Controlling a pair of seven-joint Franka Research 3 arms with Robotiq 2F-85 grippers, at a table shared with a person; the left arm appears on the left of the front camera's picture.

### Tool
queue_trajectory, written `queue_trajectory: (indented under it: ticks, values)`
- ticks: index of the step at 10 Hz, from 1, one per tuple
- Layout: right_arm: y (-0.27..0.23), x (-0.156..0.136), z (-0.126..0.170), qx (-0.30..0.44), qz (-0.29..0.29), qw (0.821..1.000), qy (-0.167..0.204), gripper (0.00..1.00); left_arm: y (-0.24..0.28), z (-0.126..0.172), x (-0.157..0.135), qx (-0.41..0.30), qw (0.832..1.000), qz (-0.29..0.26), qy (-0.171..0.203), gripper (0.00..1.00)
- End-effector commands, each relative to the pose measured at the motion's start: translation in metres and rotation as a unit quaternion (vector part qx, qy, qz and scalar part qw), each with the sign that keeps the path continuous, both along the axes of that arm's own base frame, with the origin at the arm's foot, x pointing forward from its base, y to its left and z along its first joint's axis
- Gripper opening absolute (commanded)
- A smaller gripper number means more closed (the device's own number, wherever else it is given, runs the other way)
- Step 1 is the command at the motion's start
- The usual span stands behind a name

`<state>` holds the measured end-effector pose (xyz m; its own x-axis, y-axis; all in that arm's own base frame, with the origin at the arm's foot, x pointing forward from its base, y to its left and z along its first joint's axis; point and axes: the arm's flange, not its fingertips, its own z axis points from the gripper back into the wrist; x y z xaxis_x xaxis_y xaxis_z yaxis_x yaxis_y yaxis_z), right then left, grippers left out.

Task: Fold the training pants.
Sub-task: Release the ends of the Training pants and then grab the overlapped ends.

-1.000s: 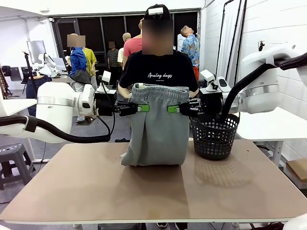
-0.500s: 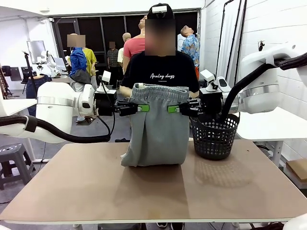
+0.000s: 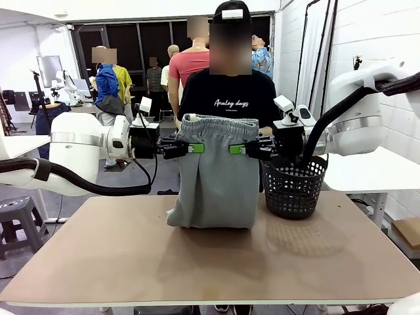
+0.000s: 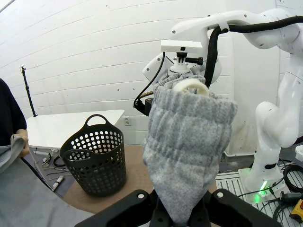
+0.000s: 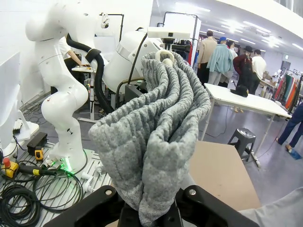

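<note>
Still clamping the training pants (image 3: pixel 213 177) by the waistband (image 3: pixel 220 122) with left gripper (image 3: pixel 195 148) and right gripper (image 3: pixel 237 149) pinched tight, hanging them just left of the basket (image 3: pixel 293 187), lower end held up by the person behind the worktop (image 3: pixel 131 249); barely shifted, so probably paused before laying flat.

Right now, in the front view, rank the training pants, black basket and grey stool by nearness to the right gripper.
1. training pants: waistband clamped in the right gripper.
2. black basket: close by, on the table.
3. grey stool: far left, on the floor.
</note>
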<state>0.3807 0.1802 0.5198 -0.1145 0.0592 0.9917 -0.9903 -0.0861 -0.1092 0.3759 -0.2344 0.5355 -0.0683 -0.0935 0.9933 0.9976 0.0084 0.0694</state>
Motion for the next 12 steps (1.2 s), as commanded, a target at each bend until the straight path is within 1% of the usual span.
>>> queue_trajectory:
  ticks: [1,12]
  values:
    - [0.0005,-0.0038,-0.0012,0.017,0.002,1.0,-0.003,0.0,0.0001,0.004,-0.0015,-0.003,1.0,-0.001,-0.003,0.0]
    - [0.0005,-0.0038,-0.0012,0.017,0.002,1.0,-0.003,0.0,0.0001,0.004,-0.0015,-0.003,1.0,-0.001,-0.003,0.0]
